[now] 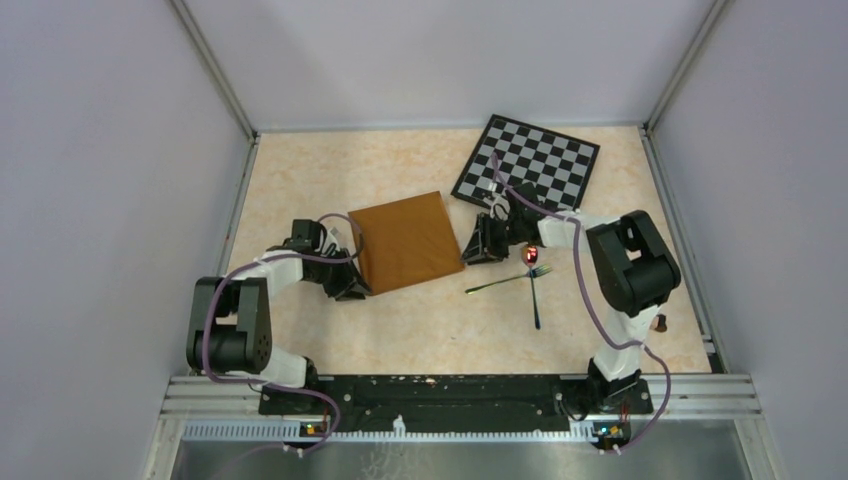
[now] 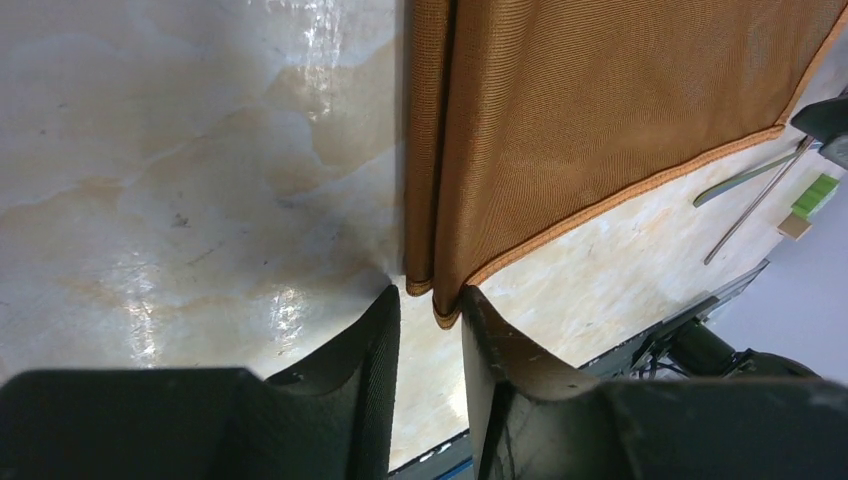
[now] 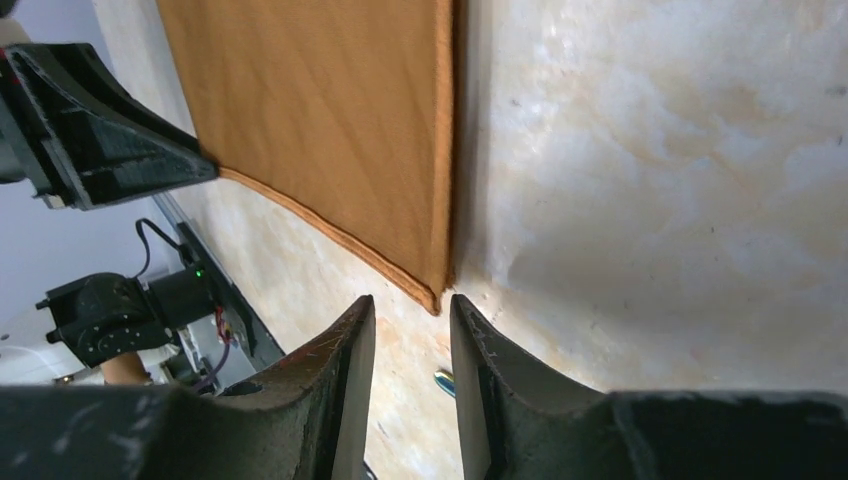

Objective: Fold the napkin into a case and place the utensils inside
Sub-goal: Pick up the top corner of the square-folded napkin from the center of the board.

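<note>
While left tool (image 2: 430, 292) and right tool (image 3: 411, 300) sit unclenched at corners of the napkin (image 1: 405, 240), a shallow pinch may miss a layer.

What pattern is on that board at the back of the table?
Black-and-grey checks; the board shows best in the top view.

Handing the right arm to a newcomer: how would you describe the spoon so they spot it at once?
Find the black-and-grey checkered board at the back, then look nearer, just right of the rust-brown napkin. Two slim dark pieces lie crossed there; the spoon is the one ending in a shiny red bowl, which the fork lacks.
</note>
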Available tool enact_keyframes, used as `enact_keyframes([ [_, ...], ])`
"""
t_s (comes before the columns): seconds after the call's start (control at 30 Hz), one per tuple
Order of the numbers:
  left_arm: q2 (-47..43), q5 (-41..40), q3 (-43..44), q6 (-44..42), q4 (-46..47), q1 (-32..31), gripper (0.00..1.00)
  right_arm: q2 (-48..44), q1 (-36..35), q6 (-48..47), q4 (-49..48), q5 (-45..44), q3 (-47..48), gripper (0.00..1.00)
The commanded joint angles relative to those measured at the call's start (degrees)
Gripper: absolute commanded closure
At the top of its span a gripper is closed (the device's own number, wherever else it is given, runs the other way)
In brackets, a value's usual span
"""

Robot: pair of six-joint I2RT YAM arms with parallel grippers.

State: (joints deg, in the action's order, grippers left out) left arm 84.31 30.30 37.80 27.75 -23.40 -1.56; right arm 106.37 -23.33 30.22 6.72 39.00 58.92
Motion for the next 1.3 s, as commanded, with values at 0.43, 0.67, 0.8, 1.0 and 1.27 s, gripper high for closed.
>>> enact_keyframes([
  [0.43,0.8,-2.1,-0.8,0.5,2.4,0.0,0.73,1.8,-0.1,1.0,-4.5,2.8,-2.7,0.74],
  [0.67,0.7,-2.0,-0.9,0.4,2.5,-0.1,0.74,2.5,-0.2,1.3,-4.8,3.1,-1.7,0.78],
  [0.8,0.5,-2.1,-1.0,0.5,2.6,-0.1,0.74,2.9,-0.5,1.6,-5.2,3.4,-1.5,0.79],
  [1.0,0.7,-2.2,-1.1,0.5,2.8,-0.3,0.75,2.7,-0.8,1.7,-5.3,3.1,-1.4,0.87],
  [1.27,-0.1,-2.1,-0.9,0.6,2.2,-0.3,0.71,0.4,-0.8,1.3,-2.4,3.0,0.7,1.00],
])
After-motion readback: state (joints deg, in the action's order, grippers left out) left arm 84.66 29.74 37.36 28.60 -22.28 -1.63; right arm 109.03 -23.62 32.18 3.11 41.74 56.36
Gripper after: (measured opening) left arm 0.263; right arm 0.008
